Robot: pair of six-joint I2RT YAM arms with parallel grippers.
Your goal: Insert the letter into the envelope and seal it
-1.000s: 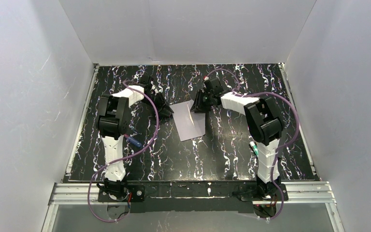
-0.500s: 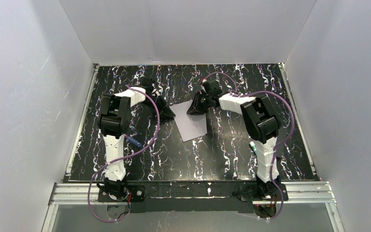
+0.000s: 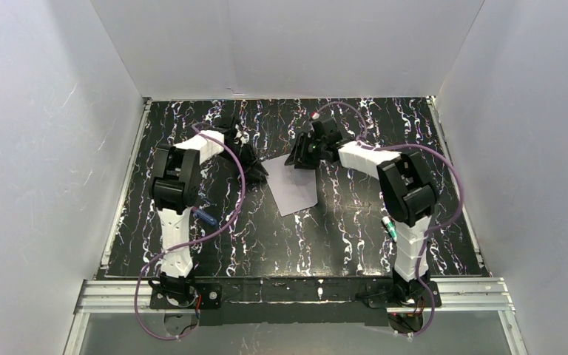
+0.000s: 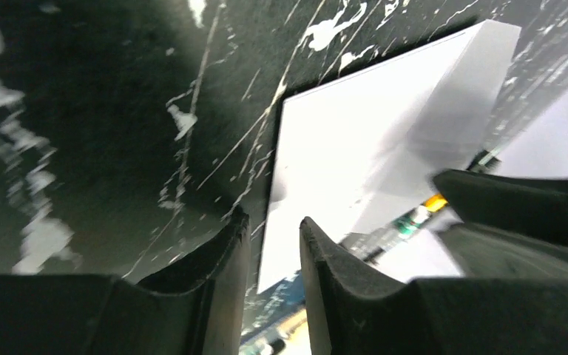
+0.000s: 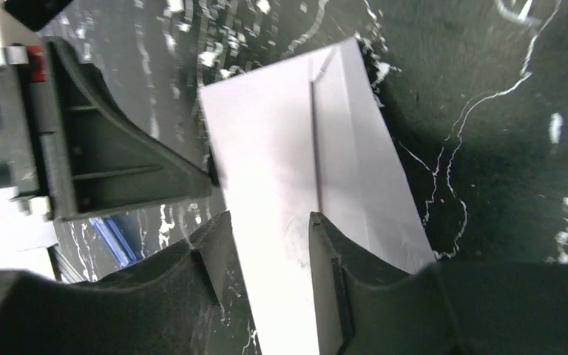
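Note:
The pale lavender envelope [image 3: 293, 188] lies flat on the black marbled table, and its flap's crease [image 5: 314, 140] shows in the right wrist view. My left gripper [image 3: 257, 170] is at the envelope's far left corner. Its jaws stand a narrow gap apart with nothing pinched, and the envelope's edge [image 4: 340, 148] shows beyond my left gripper [image 4: 274, 233]. My right gripper [image 3: 300, 157] is over the envelope's far edge. It is open, and the fingers of my right gripper [image 5: 266, 237] straddle the paper [image 5: 281, 170] without closing on it. The letter does not show in any view.
White walls enclose the table [image 3: 355, 237] on three sides. A blue pen-like thing [image 3: 207, 217] lies beside the left arm and a green-tipped one [image 3: 389, 226] beside the right arm. Each gripper's black body shows in the other's wrist view.
The right gripper dipped toward the envelope's far edge, then drew back a little. The envelope turned slightly. The left gripper has hardly moved.

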